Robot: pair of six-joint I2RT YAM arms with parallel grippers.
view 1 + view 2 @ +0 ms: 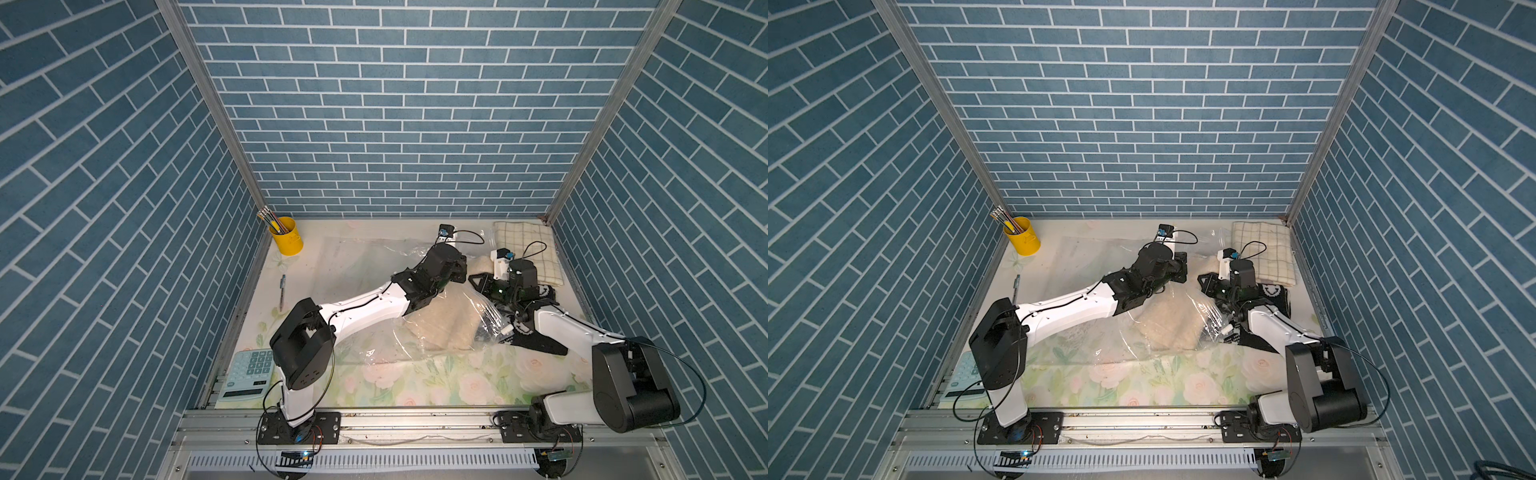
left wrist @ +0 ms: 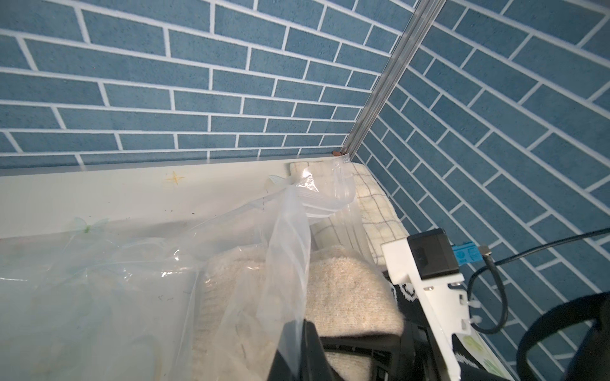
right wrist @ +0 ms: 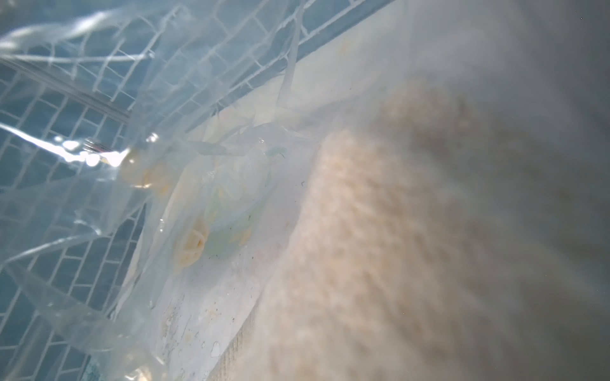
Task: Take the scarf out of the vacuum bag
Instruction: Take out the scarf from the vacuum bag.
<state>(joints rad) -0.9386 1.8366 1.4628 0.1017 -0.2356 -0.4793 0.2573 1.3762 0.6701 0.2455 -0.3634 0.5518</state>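
Note:
The vacuum bag (image 1: 365, 266) (image 1: 1092, 257) is a crinkly clear sheet spread over the middle of the table. Its small white slider clip (image 1: 506, 329) lies by my right arm. A cream knitted scarf (image 1: 440, 328) (image 2: 346, 290) lies folded inside the bag at the right end. My left gripper (image 1: 459, 270) (image 2: 305, 330) is shut on a strip of the bag's film (image 2: 287, 247) and holds it up over the scarf. My right gripper (image 1: 478, 282) (image 1: 1208, 284) is pushed into the scarf (image 3: 396, 247) at the bag's mouth. The knit fills the right half of the right wrist view and hides the jaws.
A folded checked cloth (image 1: 528, 249) lies in the back right corner. A black knit with white pattern (image 1: 536, 340) lies under my right arm. At the left stand a yellow cup of pencils (image 1: 286, 241), a pen (image 1: 282, 291) and a calculator (image 1: 249, 374). Brick-pattern walls close three sides.

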